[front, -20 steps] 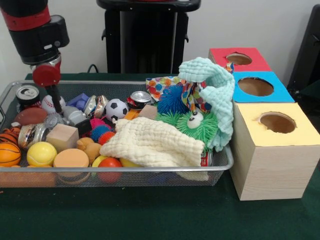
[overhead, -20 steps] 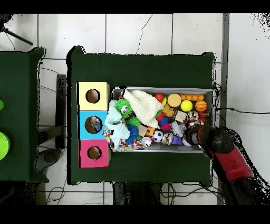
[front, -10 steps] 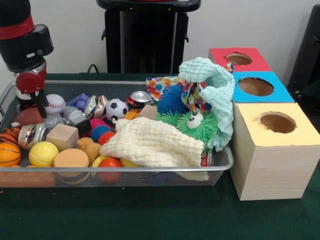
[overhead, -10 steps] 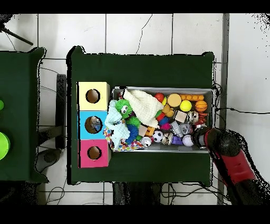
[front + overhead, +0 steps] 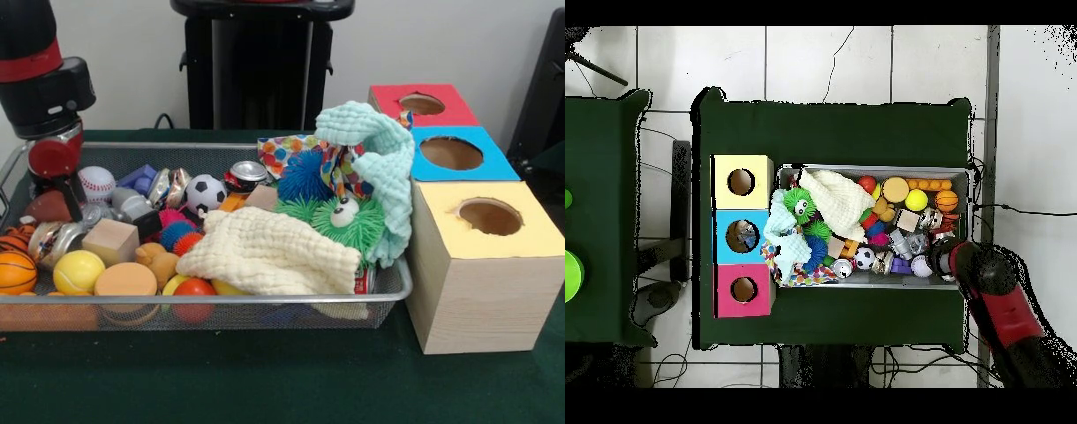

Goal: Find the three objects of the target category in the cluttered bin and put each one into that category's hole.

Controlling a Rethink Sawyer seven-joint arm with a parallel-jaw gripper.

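My claw [image 5: 64, 199] hangs at the bin's [image 5: 265, 293] corner, over the brown ball [image 5: 48, 206], just beside the baseball [image 5: 95, 183]; I cannot tell whether it grips anything or is released. From the front I see only my red wrist and black forearm, and the claw's tips are lost among the clutter. From overhead my arm [image 5: 995, 300] covers that same corner, hiding the claw and whatever lies beneath it.

The front view shows the three boxes' wooden sides, while overhead shows only their tops: yellow [image 5: 742, 182], blue [image 5: 742, 236] and pink [image 5: 743, 290], one round hole in each, in a row touching the bin's end.

Counted from the front: two cloths, cream [image 5: 274, 253] and mint [image 5: 375, 150]; one soccer ball [image 5: 206, 192]; one basketball [image 5: 16, 271]; one yellow ball [image 5: 78, 270]; one wood cube [image 5: 111, 241]; several cans. All sit in the bin on the green desk [image 5: 265, 380].
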